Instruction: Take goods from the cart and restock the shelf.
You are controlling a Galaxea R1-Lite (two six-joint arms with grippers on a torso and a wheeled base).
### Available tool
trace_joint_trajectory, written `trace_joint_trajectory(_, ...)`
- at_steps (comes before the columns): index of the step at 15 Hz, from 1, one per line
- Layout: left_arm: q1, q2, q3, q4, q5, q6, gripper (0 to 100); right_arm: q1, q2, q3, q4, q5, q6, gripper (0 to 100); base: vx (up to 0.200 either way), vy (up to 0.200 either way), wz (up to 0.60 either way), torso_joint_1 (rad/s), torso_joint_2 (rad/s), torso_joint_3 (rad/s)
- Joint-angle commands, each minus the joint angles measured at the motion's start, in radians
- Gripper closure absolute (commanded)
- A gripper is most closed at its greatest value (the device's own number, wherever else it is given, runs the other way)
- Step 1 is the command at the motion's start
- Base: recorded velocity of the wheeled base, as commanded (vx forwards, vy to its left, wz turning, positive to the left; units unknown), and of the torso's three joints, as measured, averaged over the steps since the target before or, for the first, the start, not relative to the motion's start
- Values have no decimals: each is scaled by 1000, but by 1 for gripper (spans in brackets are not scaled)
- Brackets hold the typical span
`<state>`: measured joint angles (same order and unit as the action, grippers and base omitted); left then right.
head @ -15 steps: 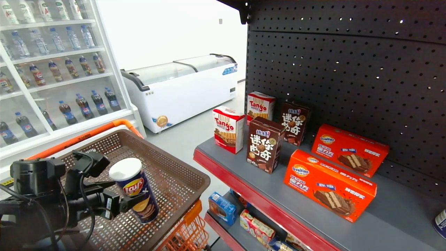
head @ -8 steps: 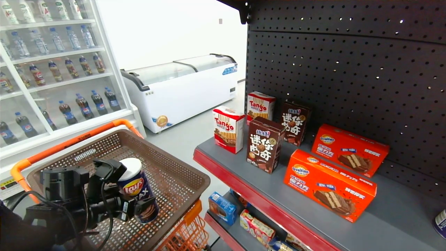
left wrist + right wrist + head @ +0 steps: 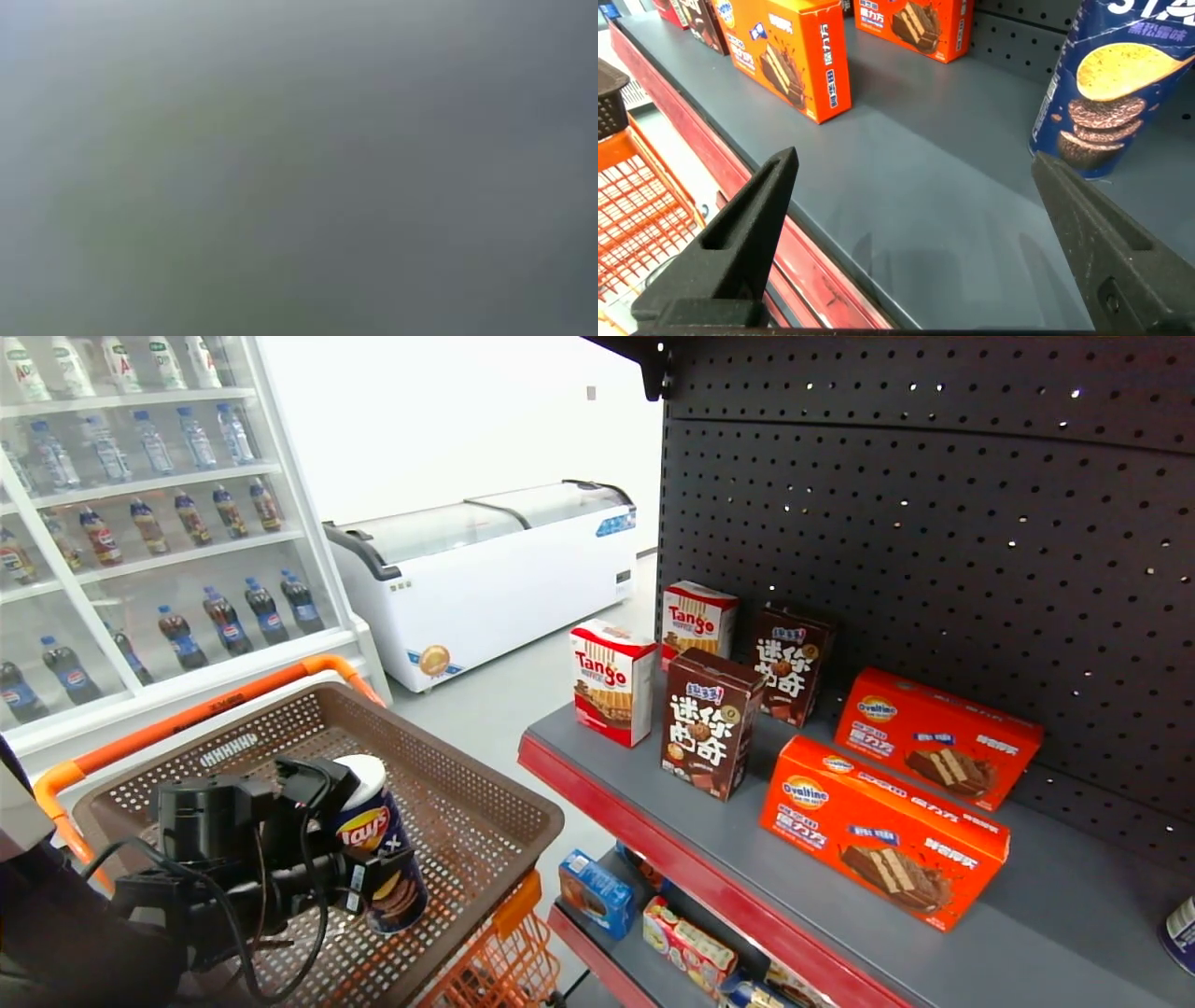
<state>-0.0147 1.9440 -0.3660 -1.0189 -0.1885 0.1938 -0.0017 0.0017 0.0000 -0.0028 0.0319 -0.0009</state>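
A blue chips can point(image 3: 381, 845) with a white lid stands slightly tilted in the brown basket point(image 3: 467, 770) of the cart, at the lower left of the head view. My left gripper point(image 3: 350, 826) is around the can at mid-height, coming from its left; the left wrist view is a grey blur. My right gripper point(image 3: 910, 187) hangs open over the grey shelf board point(image 3: 934, 196), nothing between its fingers. A second blue chips can point(image 3: 1102, 89) stands on that board just beyond it, also visible at the shelf's far right end point(image 3: 1181, 933).
On the shelf point(image 3: 653, 784) stand red-white wafer boxes point(image 3: 611, 681), brown biscuit boxes point(image 3: 709, 723) and two flat orange boxes point(image 3: 882, 831). Bare board lies in front of them. A lower shelf holds more goods point(image 3: 597, 896). The cart's orange handle point(image 3: 215, 705) runs behind the basket.
My left gripper has moved down a little and sits lower around the chips can, and the can now stands a little more upright.
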Motion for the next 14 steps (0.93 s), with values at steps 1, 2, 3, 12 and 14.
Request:
trace_joint_trajectory(1, -2, 7, -5, 16, 8, -1, 100, 0, 0, 0, 0, 0, 1, 0, 0, 0, 0, 0, 0, 0)
trace_joint_trajectory(2, -8, 0, -2, 53, 9, -4, 100, 0, 0, 0, 0, 0, -1, 0, 0, 0, 0, 0, 0, 0)
trace_joint_trajectory(3, -8, -25, -11, 85, 9, -20, 100, 0, 0, 0, 0, 0, 1, 0, 0, 0, 0, 0, 0, 0)
trace_joint_trajectory(12, -51, -636, -191, 773, 35, -172, 100, 0, 0, 0, 0, 0, -1, 0, 0, 0, 0, 0, 0, 0)
trace_joint_trajectory(14, -47, -758, -191, 901, -3, -172, 100, 0, 0, 0, 0, 0, 1, 0, 0, 0, 0, 0, 0, 0)
